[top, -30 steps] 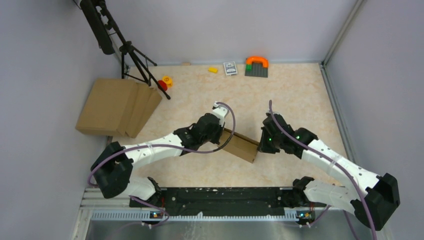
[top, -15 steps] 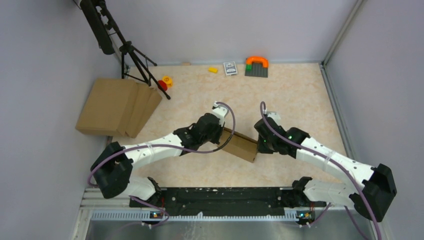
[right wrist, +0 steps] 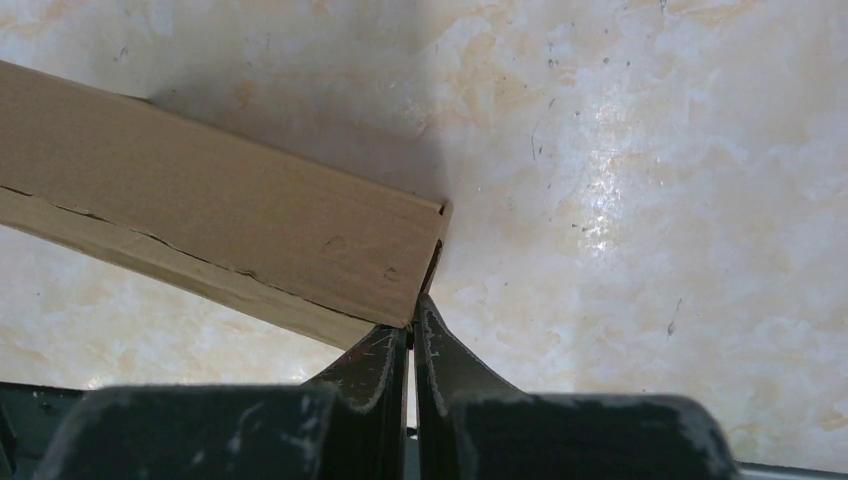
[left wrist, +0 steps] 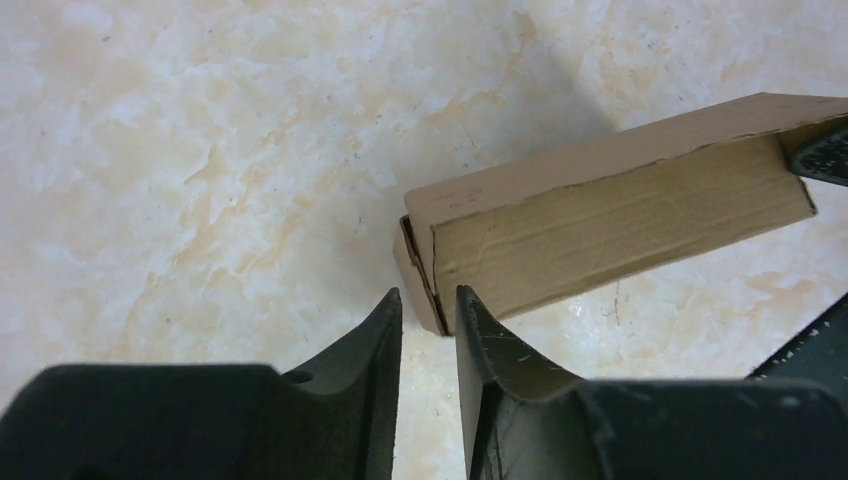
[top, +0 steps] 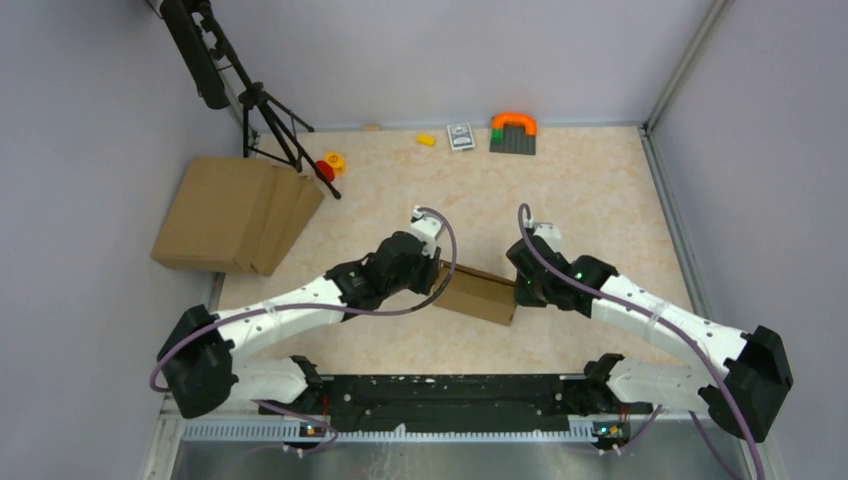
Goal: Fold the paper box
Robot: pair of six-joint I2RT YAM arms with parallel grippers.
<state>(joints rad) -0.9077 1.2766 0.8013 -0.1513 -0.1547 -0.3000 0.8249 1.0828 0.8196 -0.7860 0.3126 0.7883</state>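
Observation:
The paper box (top: 478, 294) is a long, shallow brown cardboard box hanging slantwise above the marbled table between my two grippers. My left gripper (top: 437, 272) is at its left end. In the left wrist view the box (left wrist: 620, 230) shows its side wall, and my left gripper (left wrist: 428, 297) is narrowly open, with the box's end corner just at the fingertips. My right gripper (top: 518, 287) is at the right end. In the right wrist view it (right wrist: 413, 312) is shut on the end wall at the box's (right wrist: 220, 230) corner.
A pile of flat brown cardboard (top: 232, 212) lies at the left, beside a black tripod (top: 262, 110). Red and yellow toys (top: 328, 165), a yellow block (top: 426, 140), a card pack (top: 460, 135) and an orange-and-green piece on a grey plate (top: 513, 132) sit along the far wall.
My left arm has drawn back to the left and its gripper has come off the box's left end. My right gripper shifted slightly left, and the box turned a little flatter.

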